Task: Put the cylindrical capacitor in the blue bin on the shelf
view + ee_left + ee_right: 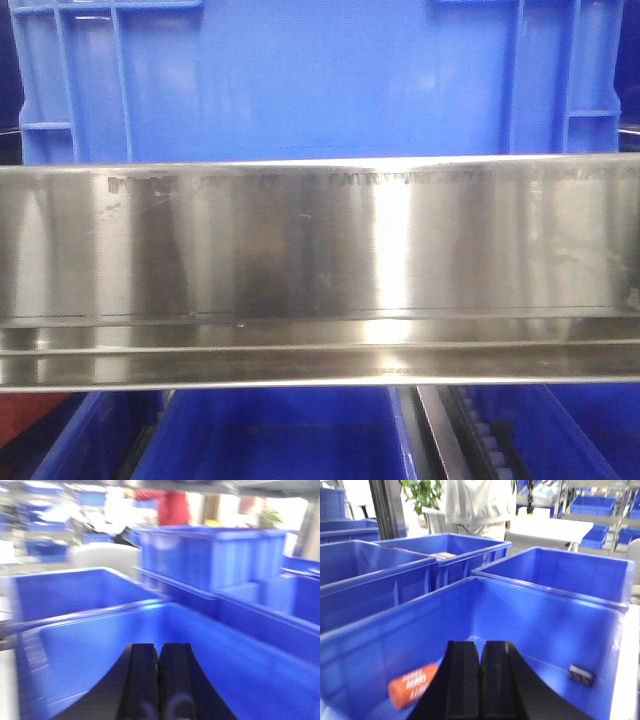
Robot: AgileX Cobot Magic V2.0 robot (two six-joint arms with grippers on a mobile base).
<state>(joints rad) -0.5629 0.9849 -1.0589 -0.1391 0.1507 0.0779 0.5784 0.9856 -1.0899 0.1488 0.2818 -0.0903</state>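
The blue bin stands on the shelf, behind its wide steel front rail, in the front view. My right gripper is shut and empty, over a blue bin that holds an orange cylindrical capacitor with white lettering at lower left and a small dark part at right. My left gripper is shut and empty over another blue bin; no contents show in it. Neither gripper shows in the front view.
Several more blue bins surround both arms. Below the shelf rail are further blue bins. A person in grey stands behind, next to a white table.
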